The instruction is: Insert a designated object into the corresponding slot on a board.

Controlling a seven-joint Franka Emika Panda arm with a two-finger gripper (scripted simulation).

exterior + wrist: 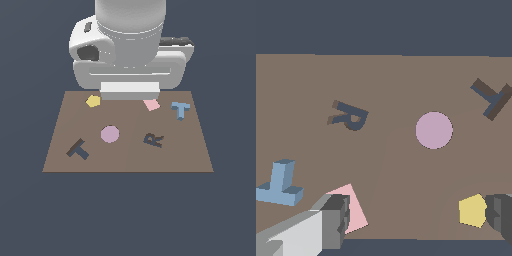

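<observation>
The light-blue T-shaped block (180, 109) (280, 184) lies flat on the brown board (130, 160) (391, 75), near its far corner on the exterior view's right. The dark T-shaped slot (78, 149) (490, 97) is at the near corner on the exterior view's left, with nothing in it. My gripper (418, 220) is open and holds nothing. One finger (333, 220) hangs over the pink piece and the other finger (502, 216) beside the yellow pentagon. In the exterior view the white hand (130, 70) hovers over the board's far edge and hides the fingers.
A pink rectangular piece (151, 104) (356, 212) and a yellow pentagon (93, 101) (473, 210) lie along the far edge. A pale purple disc (109, 134) (434, 130) sits mid-board, and a dark R-shaped recess (154, 139) (349, 116) lies to the exterior view's right of it.
</observation>
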